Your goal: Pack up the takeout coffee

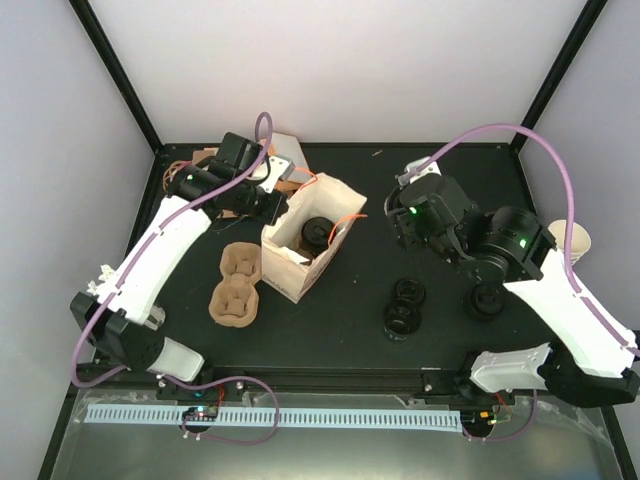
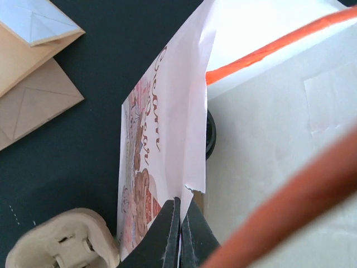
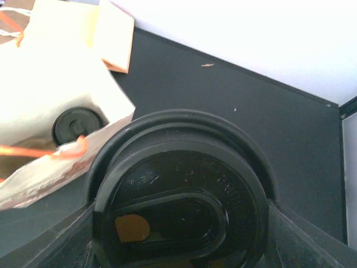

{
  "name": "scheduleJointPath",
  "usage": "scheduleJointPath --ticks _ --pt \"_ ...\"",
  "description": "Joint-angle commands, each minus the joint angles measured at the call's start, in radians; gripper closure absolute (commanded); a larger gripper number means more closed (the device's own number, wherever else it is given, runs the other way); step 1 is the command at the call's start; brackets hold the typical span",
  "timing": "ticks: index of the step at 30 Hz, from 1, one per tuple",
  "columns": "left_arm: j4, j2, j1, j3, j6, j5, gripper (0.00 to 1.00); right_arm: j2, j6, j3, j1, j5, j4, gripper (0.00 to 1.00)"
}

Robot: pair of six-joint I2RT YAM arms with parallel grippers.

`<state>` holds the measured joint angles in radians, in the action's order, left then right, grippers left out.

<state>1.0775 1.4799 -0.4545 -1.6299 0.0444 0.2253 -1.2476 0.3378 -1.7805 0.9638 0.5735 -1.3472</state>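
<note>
Closest to us, the black lid of the takeout coffee (image 3: pixel 178 184) fills the right wrist view. The right pincer (image 3: pixel 181 237) grips it with 1 finger on each side of the rim, and the cup's paper body is hidden under the lid. We see this coffee outside the white paper bag (image 1: pixel 290 265), just to its right, near the open mouth. Our left pincer (image 2: pixel 179 231) is closed, pinching the edge of the bag's printed wall at its far left corner. An orange handle (image 2: pixel 295 201) crosses the left wrist view, blurred. Inside the bag stands another lidded cup (image 1: pixel 318 232). On the worktop (image 1: pixel 340 330), a pulp cup carrier (image 1: pixel 235 285) lies left of the bag. To the bag's right, 3 more black lids (image 1: pixel 405 293) sit below the right arm. Folded paper bags (image 2: pixel 33 67) lie beyond the left pincer.
</note>
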Motion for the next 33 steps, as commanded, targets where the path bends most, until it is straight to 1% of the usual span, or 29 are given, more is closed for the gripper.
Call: scheduleJointPath --ticks 1,4,7,13,15,20,25,33 --pt "0.026 -0.092 -0.014 0.030 -0.039 0.073 0.98 -0.033 -0.018 -0.099 -0.015 0.074 -0.032 0.27" --pt "0.016 -0.139 -0.024 0.053 -0.054 0.083 0.98 -0.051 -0.054 -0.155 -0.015 0.024 0.001 0.28" --pt "0.016 -0.162 -0.047 0.060 -0.068 0.092 0.98 -0.055 -0.109 -0.184 -0.014 -0.070 0.052 0.28" --pt "0.017 -0.168 -0.079 0.064 -0.073 0.072 0.98 -0.068 -0.177 -0.192 -0.012 -0.350 0.085 0.31" --pt "0.008 -0.167 -0.085 0.068 -0.067 0.070 0.98 -0.057 -0.176 -0.173 -0.014 -0.373 0.098 0.32" --pt "-0.003 -0.157 -0.107 0.074 -0.066 0.067 0.99 -0.017 -0.183 -0.143 -0.013 -0.367 0.118 0.32" --pt "-0.004 -0.144 -0.122 0.070 -0.074 0.064 0.98 -0.004 -0.204 -0.116 -0.013 -0.456 0.147 0.32" --pt "-0.013 -0.132 -0.144 0.057 -0.086 0.054 0.98 0.007 -0.208 -0.019 -0.014 -0.525 0.206 0.32"
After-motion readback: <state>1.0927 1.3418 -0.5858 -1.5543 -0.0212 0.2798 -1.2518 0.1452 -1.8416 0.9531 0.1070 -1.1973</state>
